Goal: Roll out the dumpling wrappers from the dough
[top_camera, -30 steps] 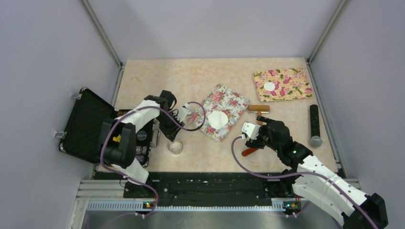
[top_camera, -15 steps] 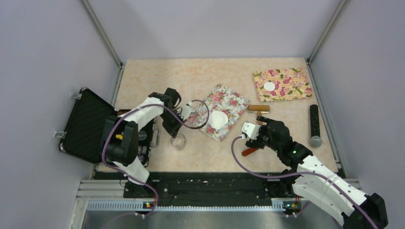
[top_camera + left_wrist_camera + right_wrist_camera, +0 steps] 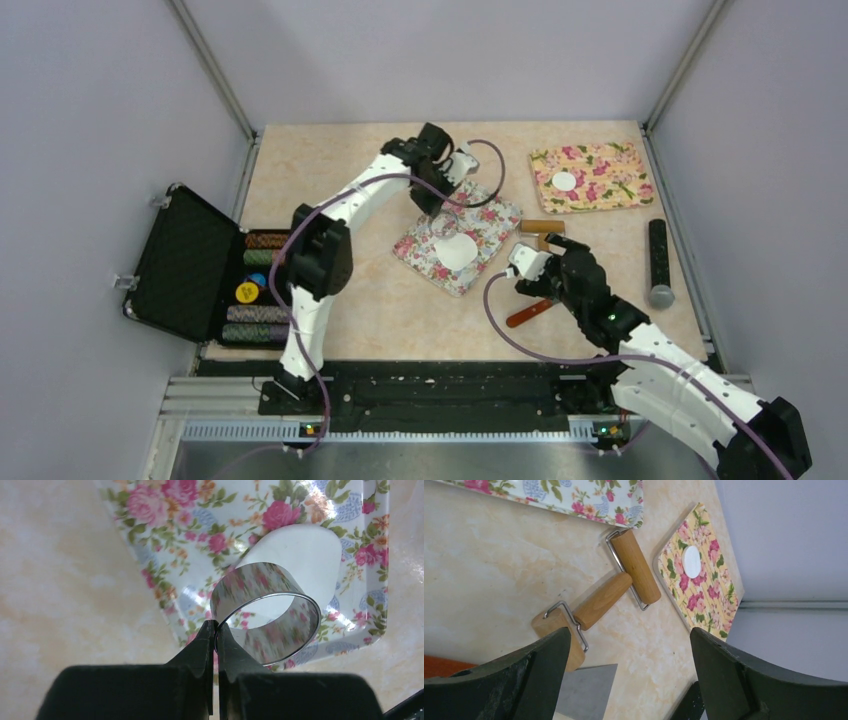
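A white floral mat [image 3: 485, 215] lies mid-table with a thin, flat white dumpling wrapper [image 3: 455, 250] on it. My left gripper [image 3: 440, 212] hangs over that mat, shut on the wall of a shiny round ring [image 3: 447, 224]. In the left wrist view the pads [image 3: 207, 640] pinch the ring [image 3: 280, 642] just above the wrapper [image 3: 305, 550]. A smaller white round piece of dough [image 3: 564, 181] sits on the yellow floral mat [image 3: 600, 190] at the far right. My right gripper [image 3: 535, 268] stands open and holds nothing, just near of a wooden roller [image 3: 624, 577].
An open black case [image 3: 185, 265] with stacked poker chips [image 3: 255, 285] sits at the left edge. An orange-handled scraper [image 3: 527, 315] lies under my right arm, its grey blade [image 3: 584, 690] by the roller. A black bar [image 3: 658, 262] lies along the right wall.
My left gripper shut on the ring beside the case, then carried it right and farther back, over the white floral mat. The right gripper barely shifted.
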You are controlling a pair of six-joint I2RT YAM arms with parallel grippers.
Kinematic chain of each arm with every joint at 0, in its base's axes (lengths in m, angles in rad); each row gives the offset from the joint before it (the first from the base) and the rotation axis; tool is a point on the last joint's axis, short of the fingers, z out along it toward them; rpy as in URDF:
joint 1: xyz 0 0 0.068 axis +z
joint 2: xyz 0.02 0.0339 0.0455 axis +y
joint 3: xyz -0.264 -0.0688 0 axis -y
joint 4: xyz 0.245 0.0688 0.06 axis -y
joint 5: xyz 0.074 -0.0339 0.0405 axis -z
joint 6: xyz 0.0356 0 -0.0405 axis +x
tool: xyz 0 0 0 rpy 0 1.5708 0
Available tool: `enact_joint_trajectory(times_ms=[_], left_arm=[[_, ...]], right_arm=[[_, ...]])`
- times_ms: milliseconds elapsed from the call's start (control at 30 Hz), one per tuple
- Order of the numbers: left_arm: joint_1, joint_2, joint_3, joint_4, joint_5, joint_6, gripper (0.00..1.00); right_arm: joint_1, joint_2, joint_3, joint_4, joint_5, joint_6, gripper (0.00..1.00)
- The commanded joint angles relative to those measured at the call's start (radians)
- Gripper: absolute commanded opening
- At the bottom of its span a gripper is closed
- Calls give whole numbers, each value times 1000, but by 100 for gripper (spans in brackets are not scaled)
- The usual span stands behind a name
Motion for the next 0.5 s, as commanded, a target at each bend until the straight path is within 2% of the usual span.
enact_joint_trajectory(times_ms=[0,467], left_arm=[[-62,104,102,-95,-20,-49,0],[-123,118,68,-86,-46,-68,0]], right_arm=[[-10,-2,-4,99,57,9,89],[-10,-15,-10,100,54,4,89]])
